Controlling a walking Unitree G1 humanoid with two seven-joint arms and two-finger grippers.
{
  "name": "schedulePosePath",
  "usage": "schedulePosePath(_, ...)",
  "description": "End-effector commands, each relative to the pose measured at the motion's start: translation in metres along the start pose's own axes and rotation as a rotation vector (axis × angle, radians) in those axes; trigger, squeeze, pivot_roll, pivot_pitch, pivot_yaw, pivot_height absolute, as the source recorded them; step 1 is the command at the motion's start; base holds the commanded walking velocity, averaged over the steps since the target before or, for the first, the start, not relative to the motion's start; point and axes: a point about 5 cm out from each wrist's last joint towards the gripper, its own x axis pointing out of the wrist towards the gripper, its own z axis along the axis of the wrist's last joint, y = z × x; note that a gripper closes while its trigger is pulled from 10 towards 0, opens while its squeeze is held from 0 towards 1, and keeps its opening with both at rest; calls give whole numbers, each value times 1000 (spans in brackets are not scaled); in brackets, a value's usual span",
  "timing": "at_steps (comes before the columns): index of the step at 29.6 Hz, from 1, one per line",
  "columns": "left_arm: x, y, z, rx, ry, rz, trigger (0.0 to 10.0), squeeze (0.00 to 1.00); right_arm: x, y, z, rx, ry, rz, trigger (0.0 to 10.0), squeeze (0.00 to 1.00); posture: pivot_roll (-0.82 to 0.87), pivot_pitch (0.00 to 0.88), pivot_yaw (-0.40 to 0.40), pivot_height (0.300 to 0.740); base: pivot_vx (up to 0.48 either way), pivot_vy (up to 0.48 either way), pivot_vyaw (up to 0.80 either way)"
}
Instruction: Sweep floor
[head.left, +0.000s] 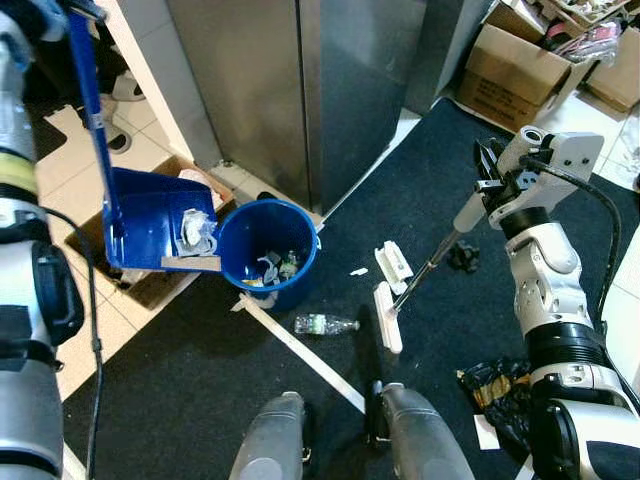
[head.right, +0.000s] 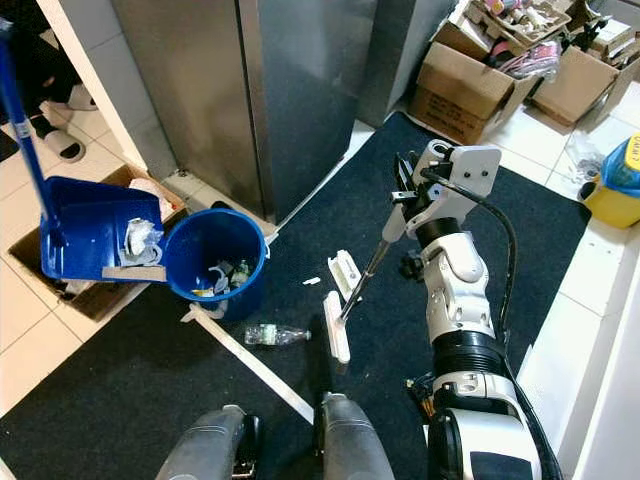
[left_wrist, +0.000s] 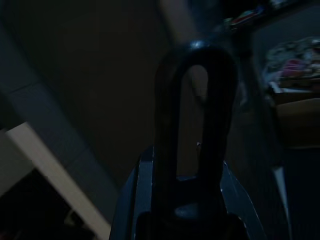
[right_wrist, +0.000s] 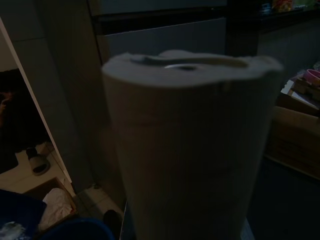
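Broom (head.left: 388, 318) head on dark carpet (head.left: 200, 390), right gripper (head.left: 487, 165) clamping handle.

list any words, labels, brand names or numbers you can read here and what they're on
None can be read.
plastic bottle on the dark mat: label too small and blurred.
cardboard boxes by the steel cabinet: no print can be made out.
yellow container with a blue lid: no text legible.
blue dustpan and blue bucket: no markings visible.
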Motion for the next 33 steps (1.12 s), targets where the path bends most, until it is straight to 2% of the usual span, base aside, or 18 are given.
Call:
schedulePosePath(1, 11, -10, 11, 40, -48, -58, 10000, 0, -1, -3, 7, 6, -37, -16, 10000, 0, 2, 75, 48, 740, 0, 0, 0)
schedulePosePath(7, 20, -28, 10, 43, -65, -143, 10000, 0, -2, -2, 7, 8, -39, -20, 10000, 0, 0, 75, 52, 740, 0, 0, 0)
schedulePosePath(9, 27, -44, 12, 68, -92, -211, 10000, 0, -2, -2, 7, 10, -41, -23, 10000, 0, -1, 74, 56, 740, 0, 0, 0)
schedulePosePath(12, 29, -47, 14, 75, -101, -220, 10000, 0, -2, -2, 7, 10, -42, -24, 10000, 0, -3, 74, 58, 740, 0, 0, 0)
schedulePosePath(14, 31, -54, 17, 110, -121, -259, 10000, 0, -2, -2, 7, 11, -43, -26, 10000, 0, -3, 74, 59, 740, 0, 0, 0)
schedulePosePath(19, 35, -66, 27, 177, -161, -359, 10000, 0, -3, -3, 8, 11, -46, -31, 10000, 0, -3, 74, 59, 740, 0, 0, 0)
schedulePosePath(24, 35, -72, 31, 182, -183, -409, 10000, 0, -4, -3, 7, 13, -45, -34, 10000, 0, 1, 72, 64, 740, 0, 0, 0)
schedulePosePath(30, 35, -91, 41, 200, -252, -523, 10000, 0, -3, -1, 6, 18, -43, -31, 10000, 0, 5, 73, 63, 740, 0, 0, 0)
schedulePosePath(33, 34, -100, 49, 257, -293, -593, 10000, 0, -3, -1, 6, 17, -43, -31, 10000, 0, 5, 73, 62, 740, 0, 0, 0)
